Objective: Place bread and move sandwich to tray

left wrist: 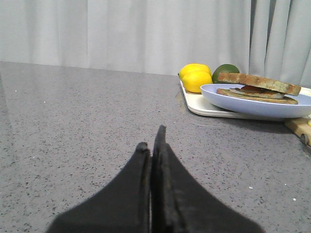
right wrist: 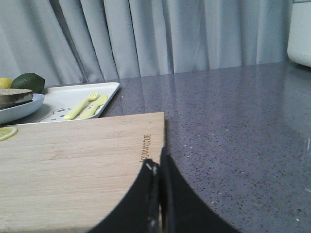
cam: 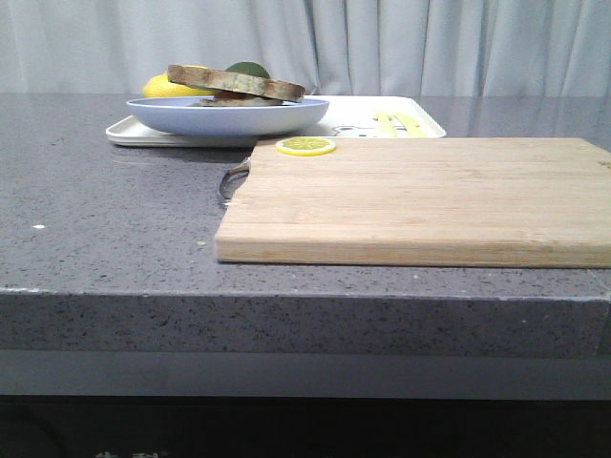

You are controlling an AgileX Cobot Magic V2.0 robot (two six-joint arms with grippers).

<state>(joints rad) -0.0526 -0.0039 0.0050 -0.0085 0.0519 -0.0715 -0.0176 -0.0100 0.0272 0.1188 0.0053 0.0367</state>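
Left tool (left wrist: 153,145) low over bare bench (left wrist: 73,121), fingers pressed together, nothing held; parked clear of the food, probably idle.

Sandwich (cam: 236,84) assembled: top bread (left wrist: 259,83) over filling, seated in blue plate (cam: 227,116). Plate resting on left end of tray (cam: 382,119), so both steps look done. Lemons (left wrist: 195,77) and avocado (left wrist: 225,70) behind plate.

Cutting board (cam: 420,196) bare but for lemon slice (cam: 305,146) at far edge. Yellow fork and knife (right wrist: 87,106) on tray.

Right tool (right wrist: 158,194) closed, empty, at board's near corner.
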